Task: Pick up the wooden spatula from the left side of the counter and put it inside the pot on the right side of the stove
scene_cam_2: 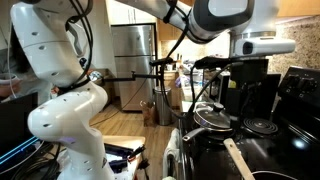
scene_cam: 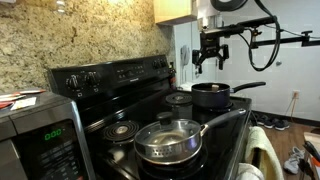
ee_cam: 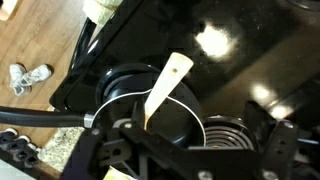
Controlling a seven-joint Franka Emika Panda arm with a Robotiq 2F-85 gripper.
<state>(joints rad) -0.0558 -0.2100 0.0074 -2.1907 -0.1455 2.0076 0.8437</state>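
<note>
Gripper (ee_cam: 185, 152) seemingly open above spatula (ee_cam: 168, 85)

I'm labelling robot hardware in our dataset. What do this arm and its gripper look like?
The arm has glossy white, rounded shells with dark joint seams. The gripper is black and blocky, and black cables loop beside it.

Soft indoor light, stovetop glare, blur.

An exterior view sits by the microwave (scene_cam: 40, 135), facing across the stove (scene_cam: 120, 75). An exterior view looks past the arm (scene_cam_2: 62, 118) at that stove (scene_cam_2: 296, 92). The wrist view looks closely down into the pot (ee_cam: 190, 118).
</note>
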